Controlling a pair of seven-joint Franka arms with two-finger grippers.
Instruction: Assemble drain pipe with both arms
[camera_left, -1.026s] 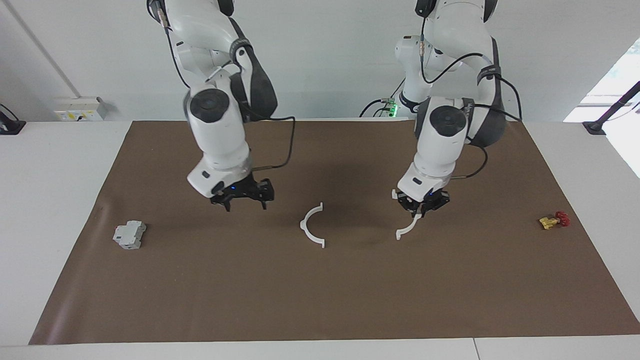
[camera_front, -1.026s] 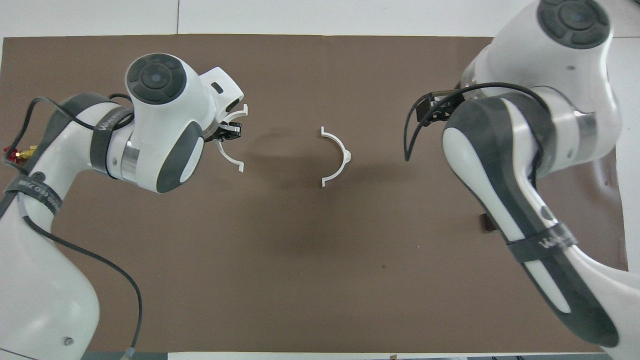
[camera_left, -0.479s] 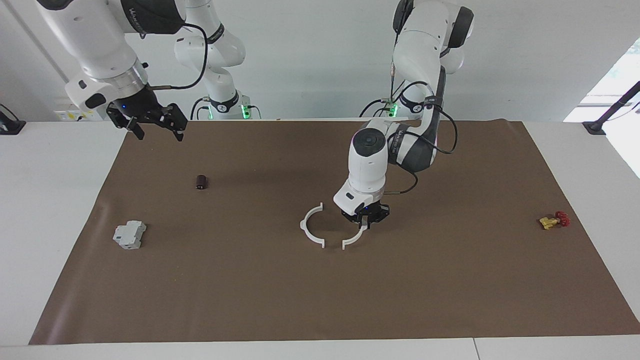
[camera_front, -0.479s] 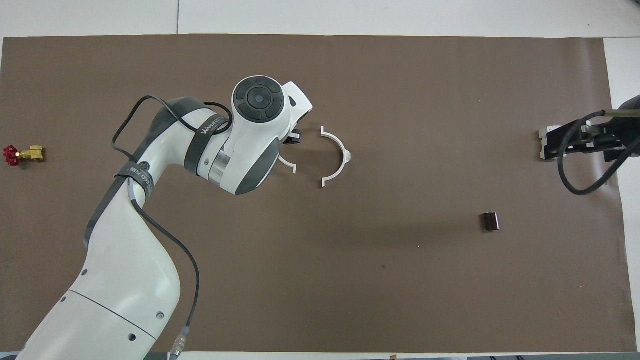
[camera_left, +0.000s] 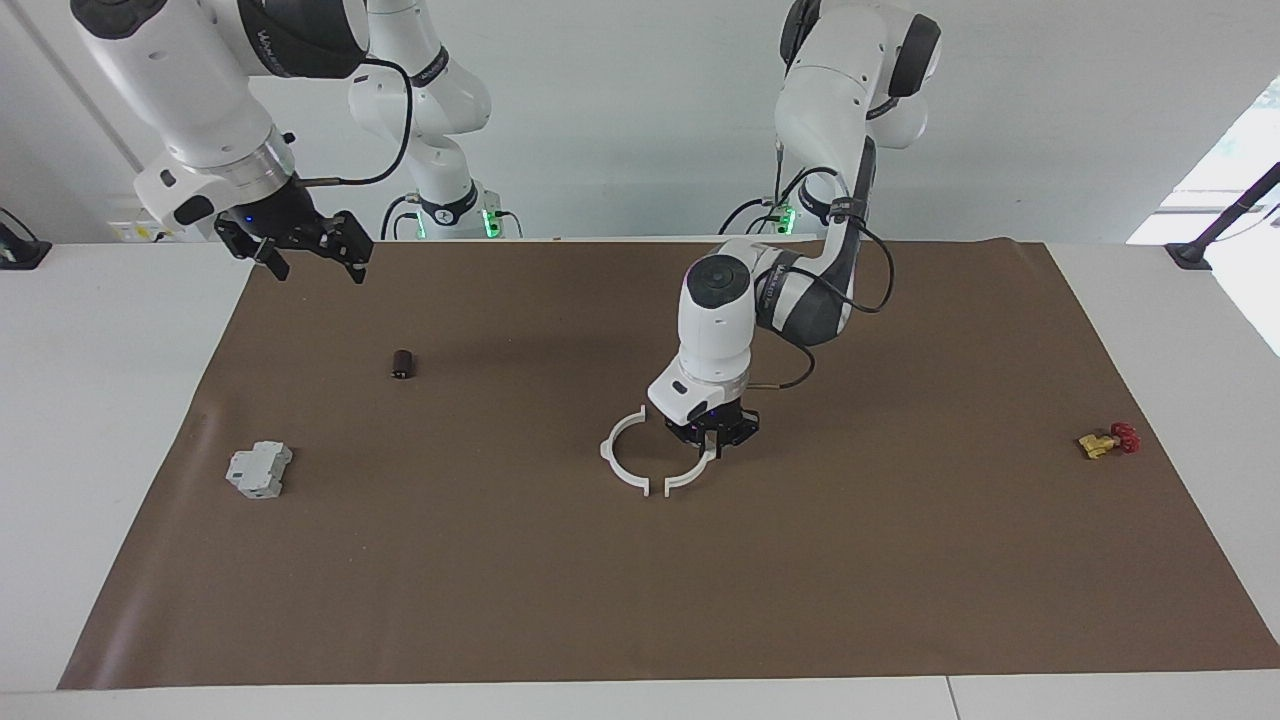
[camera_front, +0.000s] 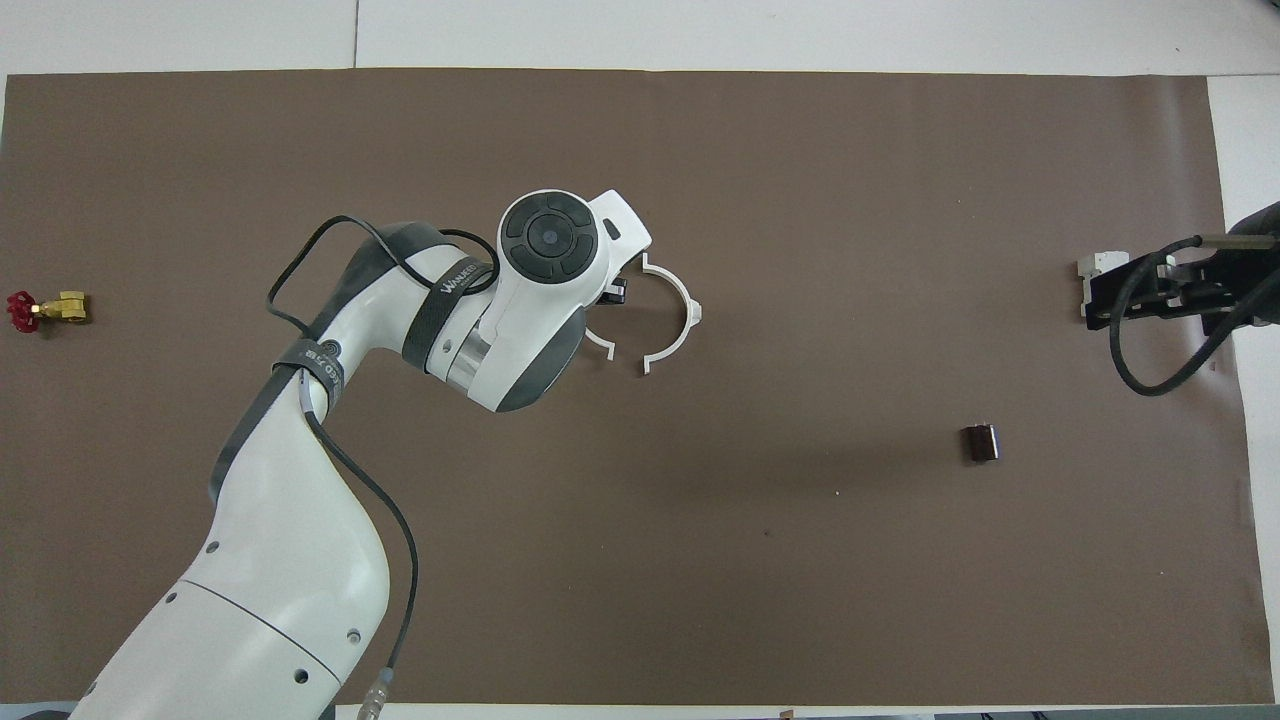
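Note:
One white arc of the drain pipe (camera_left: 618, 455) lies flat on the brown mat near the middle; it also shows in the overhead view (camera_front: 684, 318). My left gripper (camera_left: 712, 443) is shut on the second arc (camera_left: 690, 477) and holds it low at the mat, facing the first. Their lower ends are a small gap apart. In the overhead view the left arm's wrist hides most of the held arc (camera_front: 600, 343) and of the left gripper (camera_front: 612, 293). My right gripper (camera_left: 315, 262) is open and empty, raised high over the right arm's end of the table, where it waits (camera_front: 1150, 290).
A grey blocky box (camera_left: 258, 470) and a small dark cylinder (camera_left: 402, 364) lie toward the right arm's end of the mat. A red and yellow valve (camera_left: 1105, 440) lies toward the left arm's end.
My left gripper has carried its arc across the mat up to the lying arc, and the gap has shrunk. My right arm has lifted away to its own end of the table.

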